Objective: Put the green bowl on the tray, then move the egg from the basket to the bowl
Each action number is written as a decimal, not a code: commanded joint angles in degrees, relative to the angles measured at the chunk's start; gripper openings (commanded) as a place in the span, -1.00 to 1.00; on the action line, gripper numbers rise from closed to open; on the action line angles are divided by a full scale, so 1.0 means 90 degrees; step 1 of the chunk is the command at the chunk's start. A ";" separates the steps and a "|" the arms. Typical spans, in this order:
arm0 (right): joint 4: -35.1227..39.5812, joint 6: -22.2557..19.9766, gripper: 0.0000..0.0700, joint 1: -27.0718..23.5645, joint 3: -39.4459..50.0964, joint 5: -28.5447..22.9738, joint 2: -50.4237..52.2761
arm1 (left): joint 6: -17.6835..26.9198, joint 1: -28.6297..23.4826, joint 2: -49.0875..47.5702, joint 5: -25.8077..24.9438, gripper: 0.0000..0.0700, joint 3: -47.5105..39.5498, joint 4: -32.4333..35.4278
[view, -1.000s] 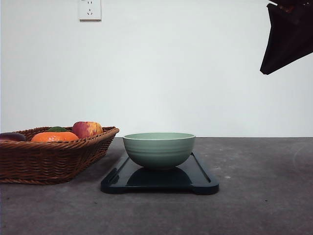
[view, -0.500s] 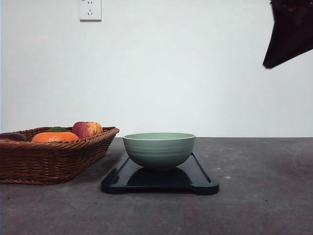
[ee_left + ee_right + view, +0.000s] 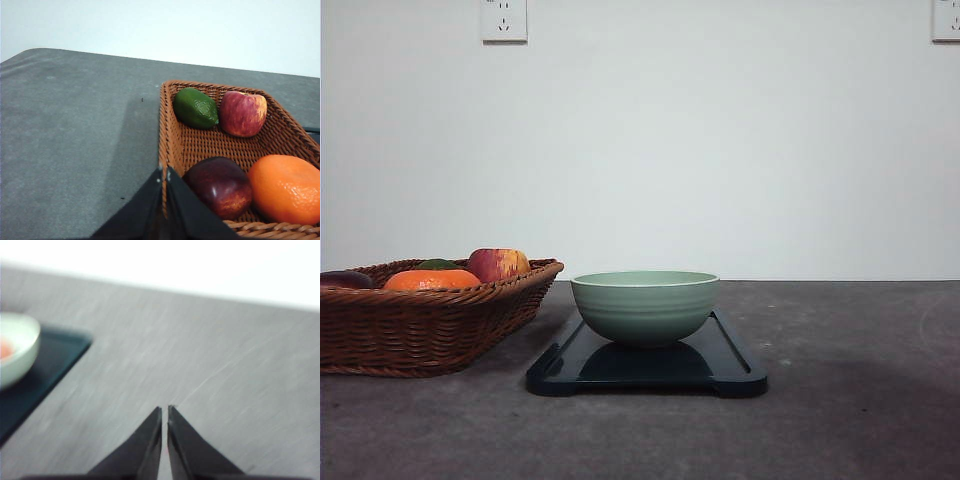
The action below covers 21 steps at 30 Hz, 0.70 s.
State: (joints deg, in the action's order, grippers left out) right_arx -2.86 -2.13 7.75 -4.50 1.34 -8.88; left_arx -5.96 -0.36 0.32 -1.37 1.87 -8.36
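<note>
With its two black fingers pressed tip to tip, the left pincer point(image 3: 163, 175) is closed on nothing and sits at the near-left rim of the basket point(image 3: 170, 131). Inside the basket, as the left wrist view has it: a dark red fruit point(image 3: 220, 186) nearest the fingertips, an orange fruit point(image 3: 286, 188) touching it on the right, a green fruit point(image 3: 195, 107) and a red-yellow apple point(image 3: 243, 113) side by side at the far end.

Right pincer point(image 3: 164, 413): likewise closed and empty, above bare grey bench point(image 3: 210, 370), well apart from the tray point(image 3: 45, 367). That view is blurred. A small orange patch, taken as the egg point(image 3: 5, 348), shows inside the green bowl point(image 3: 17, 347).

Front view: green bowl point(image 3: 645, 306) upright on the middle of the dark tray point(image 3: 725, 365), mid-bench. Basket point(image 3: 425, 328) on the left, just beside the tray, not touching. Bowl interior is hidden from this angle. Two wall sockets, upper left point(image 3: 504, 20) and upper right point(image 3: 946, 19).
</note>
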 commanded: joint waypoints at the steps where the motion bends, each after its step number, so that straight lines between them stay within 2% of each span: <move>1: 0.0079 0.0047 -0.96 -0.0098 0.0172 -0.0008 0.0375 | 0.0041 0.0000 -0.0010 0.0015 -1.00 -0.0114 0.0071; 5: -0.0131 0.0183 -0.96 -0.0263 0.0426 -0.0011 0.0983 | 0.0041 0.0000 -0.0010 0.0016 -1.00 -0.0114 0.0072; 21: -0.0201 0.0209 -0.96 -0.0270 0.0424 0.0011 0.0964 | 0.0041 0.0000 -0.0010 0.0015 -1.00 -0.0114 0.0070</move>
State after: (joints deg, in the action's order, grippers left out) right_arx -5.31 -1.06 5.28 -0.93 1.43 -0.14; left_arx -5.96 -0.36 0.32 -1.37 1.87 -8.36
